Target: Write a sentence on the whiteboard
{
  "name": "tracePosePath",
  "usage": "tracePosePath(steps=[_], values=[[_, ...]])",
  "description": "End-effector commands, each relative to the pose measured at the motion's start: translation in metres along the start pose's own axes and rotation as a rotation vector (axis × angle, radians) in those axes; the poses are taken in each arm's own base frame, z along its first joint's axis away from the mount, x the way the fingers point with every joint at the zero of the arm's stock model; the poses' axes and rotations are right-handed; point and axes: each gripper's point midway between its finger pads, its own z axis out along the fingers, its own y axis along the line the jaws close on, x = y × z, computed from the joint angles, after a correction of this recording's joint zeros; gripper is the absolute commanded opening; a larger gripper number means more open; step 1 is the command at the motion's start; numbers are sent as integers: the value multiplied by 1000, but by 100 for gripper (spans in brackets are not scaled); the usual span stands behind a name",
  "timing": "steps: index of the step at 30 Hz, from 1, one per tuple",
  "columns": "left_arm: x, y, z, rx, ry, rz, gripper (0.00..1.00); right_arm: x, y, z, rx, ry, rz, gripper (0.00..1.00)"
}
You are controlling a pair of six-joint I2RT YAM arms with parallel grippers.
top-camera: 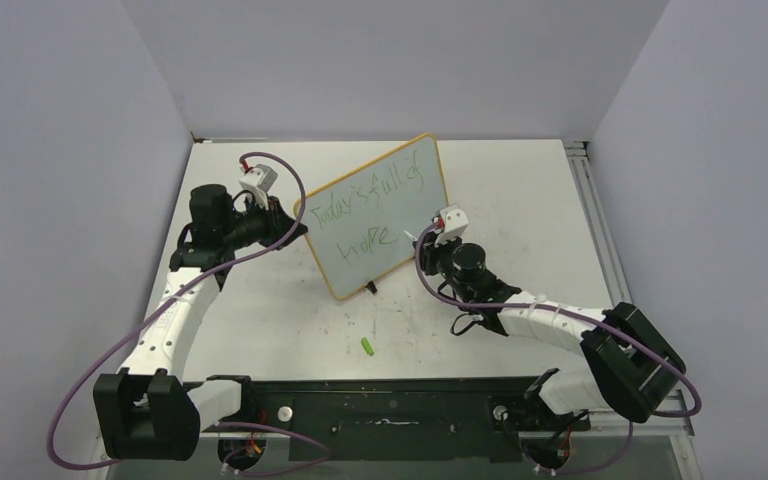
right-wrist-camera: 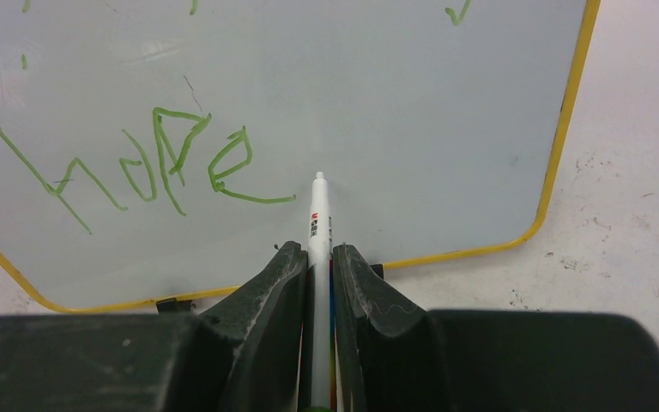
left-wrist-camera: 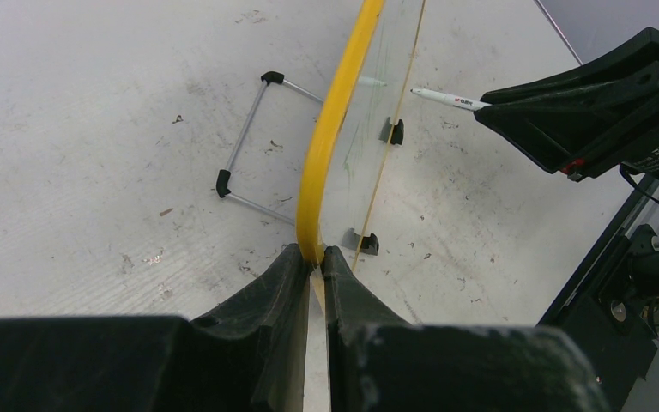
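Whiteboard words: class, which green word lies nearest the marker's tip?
The word "hope", alone on the lower line: the tail of its e ends just left of the marker tip in the right gripper. The rest sit on the line above.

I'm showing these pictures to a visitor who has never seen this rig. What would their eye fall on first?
The yellow-framed whiteboard standing propped in the middle of the table, with the sentence in green, "Today's full of hope", across it. Next, the right gripper shut on a white marker, tip pointing at the board just past "hope", while the left gripper pinches the board's left edge.
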Motion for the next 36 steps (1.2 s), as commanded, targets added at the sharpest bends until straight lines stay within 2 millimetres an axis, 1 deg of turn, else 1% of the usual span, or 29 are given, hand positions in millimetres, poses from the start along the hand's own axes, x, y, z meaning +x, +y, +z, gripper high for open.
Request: tracePosePath(steps=[1,13,20,26,31,36], values=[[10,-9,2,29,47,-12,0,-17,3,7,-15,-64,31,5],[10,-9,2,33,48,-11,0,-15,3,13,-16,-66,39,5],[11,-10,2,38,50,-13,0,-9,3,20,-15,-57,40,5],[11,-9,2,37,52,-13,0,-10,3,20,-14,-65,43,5],[11,-7,2,21,53,-16,0,-13,1,16,-8,-64,37,5],[11,-1,2,-11,57,-23,0,-20,-6,-1,22,-39,21,5]])
